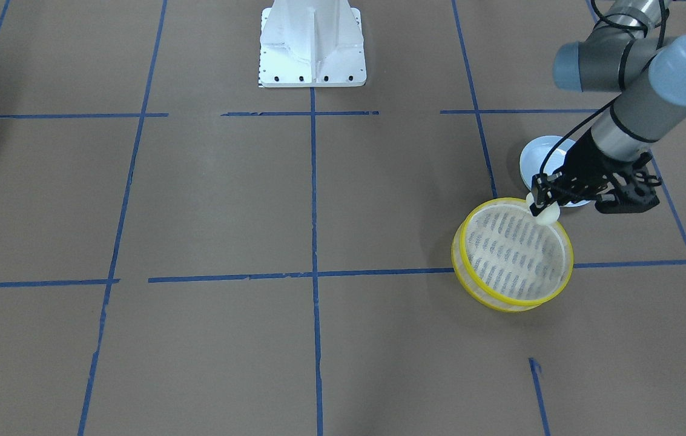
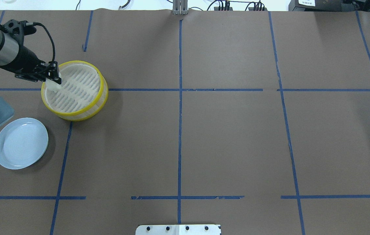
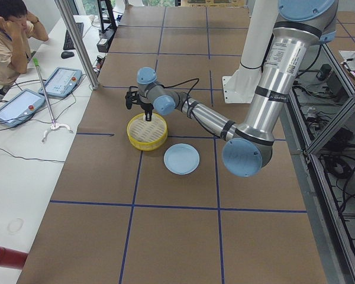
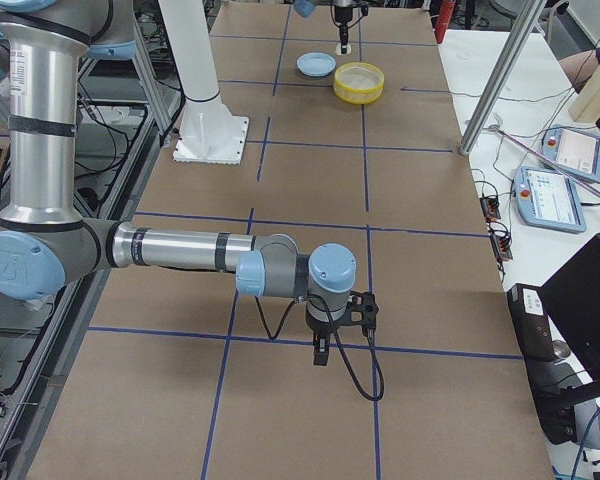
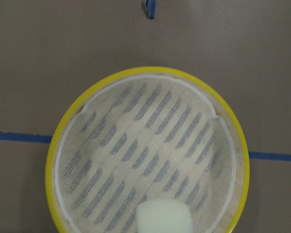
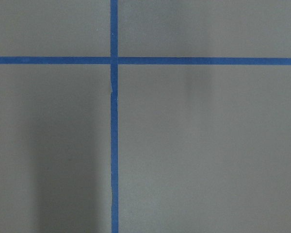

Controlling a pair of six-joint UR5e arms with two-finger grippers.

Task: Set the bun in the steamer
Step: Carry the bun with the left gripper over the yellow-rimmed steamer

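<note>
The steamer (image 1: 456, 248) is a round basket with yellow rims and a slatted floor, standing on the brown table on my left side; it also shows in the overhead view (image 2: 73, 115) and fills the left wrist view (image 5: 150, 72). My left gripper (image 1: 541, 203) is shut on the bun (image 1: 547, 214), a small cream-white block, and holds it just inside the steamer's rim on the robot's side, above the floor. The bun also shows in the overhead view (image 2: 54, 86) and the left wrist view (image 5: 164, 216). My right gripper (image 4: 322, 352) hangs over bare table far from the steamer; I cannot tell whether it is open or shut.
An empty pale blue plate (image 2: 21, 143) lies close to the steamer, on the robot's side of it. The white robot base (image 1: 312, 48) stands at the table's middle edge. Blue tape lines cross the table. An operator (image 3: 12, 41) sits across the table from the robot.
</note>
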